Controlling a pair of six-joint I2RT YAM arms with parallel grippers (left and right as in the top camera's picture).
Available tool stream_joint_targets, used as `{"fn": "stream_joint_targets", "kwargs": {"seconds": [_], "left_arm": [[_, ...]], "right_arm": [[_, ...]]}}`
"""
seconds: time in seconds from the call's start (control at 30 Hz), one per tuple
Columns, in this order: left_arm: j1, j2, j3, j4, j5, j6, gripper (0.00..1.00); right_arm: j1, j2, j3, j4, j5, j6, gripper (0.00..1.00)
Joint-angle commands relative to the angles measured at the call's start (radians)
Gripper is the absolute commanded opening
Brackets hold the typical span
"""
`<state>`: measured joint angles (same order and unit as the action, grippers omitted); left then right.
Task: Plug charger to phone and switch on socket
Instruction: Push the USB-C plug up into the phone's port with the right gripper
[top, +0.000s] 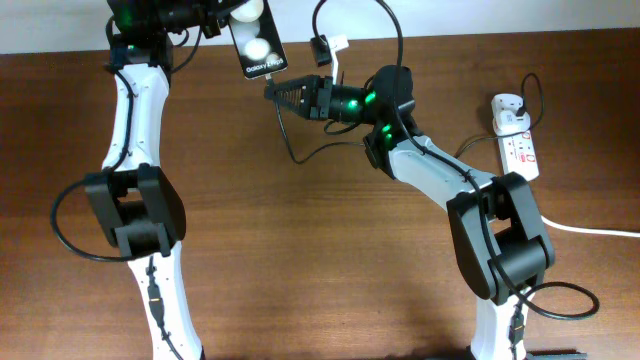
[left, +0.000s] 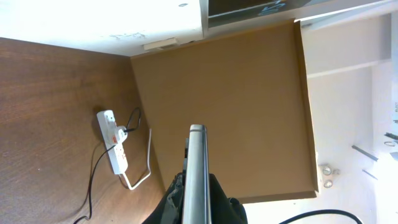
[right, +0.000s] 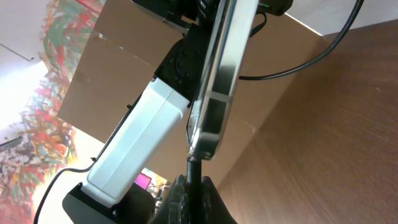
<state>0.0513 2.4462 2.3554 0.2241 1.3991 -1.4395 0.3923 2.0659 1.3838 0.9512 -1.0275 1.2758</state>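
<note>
The black phone (top: 256, 45) with two white reflections is held up at the back of the table by my left gripper (top: 215, 22), which is shut on it. In the left wrist view it shows edge-on (left: 198, 171) between the fingers (left: 198, 202). My right gripper (top: 276, 93) is shut on the charger plug (right: 194, 177), whose tip meets the phone's lower end (right: 208, 127). The thin black cable (top: 300, 150) runs from the plug to a white adapter in the socket (top: 517, 135) at the right, which also shows in the left wrist view (left: 114, 142).
A thick white cord (top: 600, 230) leaves the socket toward the right edge. My right gripper's small black and white camera sits near the phone. A brown board (left: 230, 106) stands at each side of the table. Both arm bases stand at the front.
</note>
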Motion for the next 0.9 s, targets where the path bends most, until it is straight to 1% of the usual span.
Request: {"fn": "stream_joint_targets", "kwargs": {"seconds": [0.0, 0.27, 0.33, 0.6, 0.87], "left_arm": [[-0.01, -0.019, 0.019, 0.008, 0.05, 0.005, 0.0], [-0.013, -0.019, 0.019, 0.008, 0.05, 0.006, 0.0], [-0.014, -0.019, 0.019, 0.008, 0.053, 0.043, 0.0], [-0.029, -0.019, 0.019, 0.008, 0.085, 0.066, 0.0], [-0.061, -0.019, 0.019, 0.008, 0.174, 0.107, 0.0]], "right_arm": [[-0.008, 0.002, 0.01, 0.007, 0.018, -0.01, 0.04], [-0.008, 0.002, 0.01, 0.007, 0.037, 0.018, 0.04], [-0.008, 0.002, 0.01, 0.007, 0.044, 0.048, 0.04], [-0.008, 0.002, 0.01, 0.008, 0.054, 0.072, 0.04], [-0.008, 0.002, 0.01, 0.008, 0.078, 0.067, 0.04]]}}
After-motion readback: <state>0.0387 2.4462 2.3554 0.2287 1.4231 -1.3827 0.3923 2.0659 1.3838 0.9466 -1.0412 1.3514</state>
